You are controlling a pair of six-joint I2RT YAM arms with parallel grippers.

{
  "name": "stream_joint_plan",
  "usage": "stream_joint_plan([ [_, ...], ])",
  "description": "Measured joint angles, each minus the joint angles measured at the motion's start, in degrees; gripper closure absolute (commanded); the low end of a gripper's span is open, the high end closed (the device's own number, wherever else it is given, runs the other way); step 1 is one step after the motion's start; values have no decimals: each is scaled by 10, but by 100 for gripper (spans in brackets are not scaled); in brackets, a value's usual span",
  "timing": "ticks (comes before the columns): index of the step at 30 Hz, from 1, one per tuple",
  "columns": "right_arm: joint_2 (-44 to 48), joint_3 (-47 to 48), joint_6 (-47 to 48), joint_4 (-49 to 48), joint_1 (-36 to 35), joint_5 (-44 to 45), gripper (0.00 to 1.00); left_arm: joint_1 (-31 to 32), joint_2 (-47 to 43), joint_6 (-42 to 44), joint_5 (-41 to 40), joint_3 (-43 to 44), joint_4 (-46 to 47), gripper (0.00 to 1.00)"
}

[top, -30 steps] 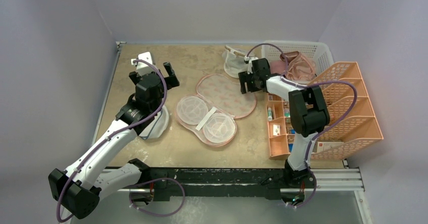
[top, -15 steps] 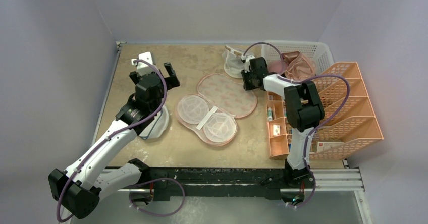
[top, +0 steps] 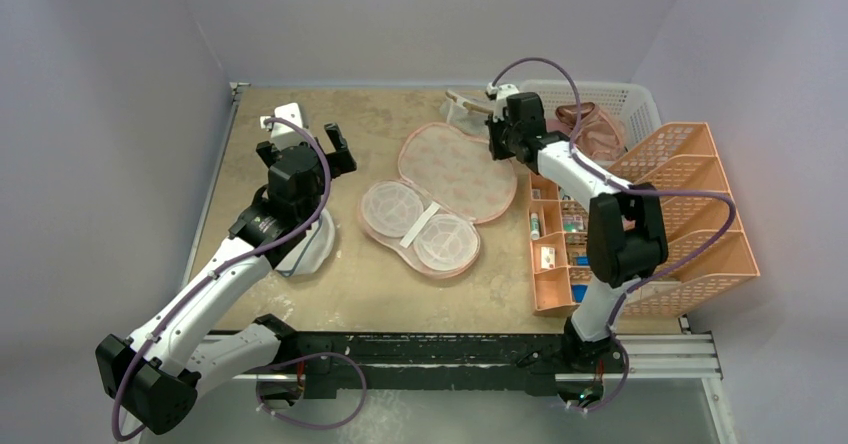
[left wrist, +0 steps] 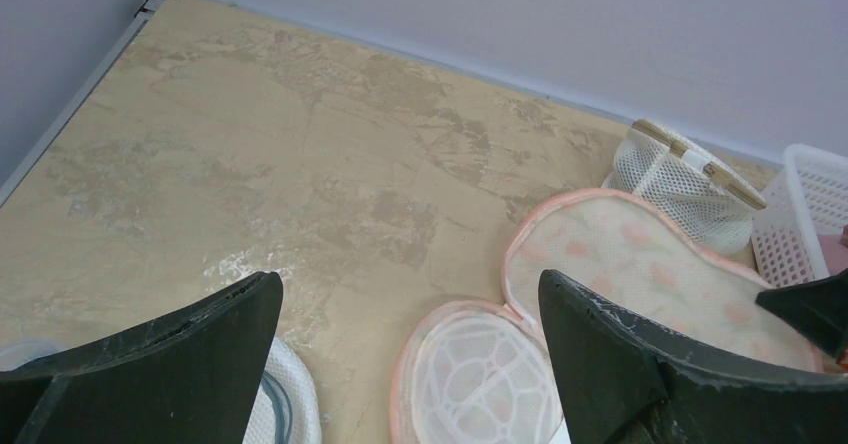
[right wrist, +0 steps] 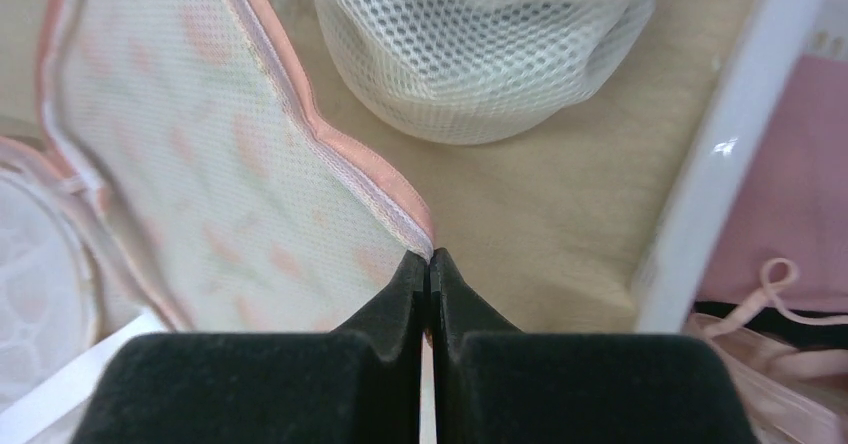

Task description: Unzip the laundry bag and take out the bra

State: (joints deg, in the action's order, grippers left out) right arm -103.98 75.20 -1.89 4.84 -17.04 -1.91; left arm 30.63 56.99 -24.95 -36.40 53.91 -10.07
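Your right fingers (right wrist: 400, 309) are pressed together on the pink trim at the rim of the laundry bag (top: 452, 169), a flat peanut-shaped pouch of peach fabric printed with orange-red leaves. You cannot see whether a zip pull sits inside that pinch. Your left fingers (left wrist: 620, 364) are spread wide above the tabletop (top: 380, 114) and hold nothing.

The bag lies open in 2 halves near the middle of the tabletop, and the near half shows 2 round white mesh domes (top: 420, 229) joined by a white band. The small dusty brownish-pink bra (top: 592, 129) is in the white plastic basket (top: 640, 104) at the far right. The right arm and its cable partly cover it from above, and the right wrist view cuts it off at the frame edge.

A white mesh cup-shaped pouch (right wrist: 480, 54) stands just beyond the bag. A round white mesh pouch with dark trim (top: 312, 246) is mostly hidden under the left arm. The small items in the orange slatted organiser (top: 690, 204) are too small to make out.

The tabletop is mottled tan, with pale lavender walls around it.
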Motion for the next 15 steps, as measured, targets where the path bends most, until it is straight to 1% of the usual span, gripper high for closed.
stream_joint_plan([
  [8, 38, 46, 2, 53, -33, 26, 100, 0, 0, 0, 0, 0, 0, 0],
  [14, 45, 85, 4, 112, -103, 90, 100, 0, -3, 0, 0, 0, 0, 0],
  [15, 45, 92, 3, 125, -117, 103, 99, 0, -4, 0, 0, 0, 0, 0],
])
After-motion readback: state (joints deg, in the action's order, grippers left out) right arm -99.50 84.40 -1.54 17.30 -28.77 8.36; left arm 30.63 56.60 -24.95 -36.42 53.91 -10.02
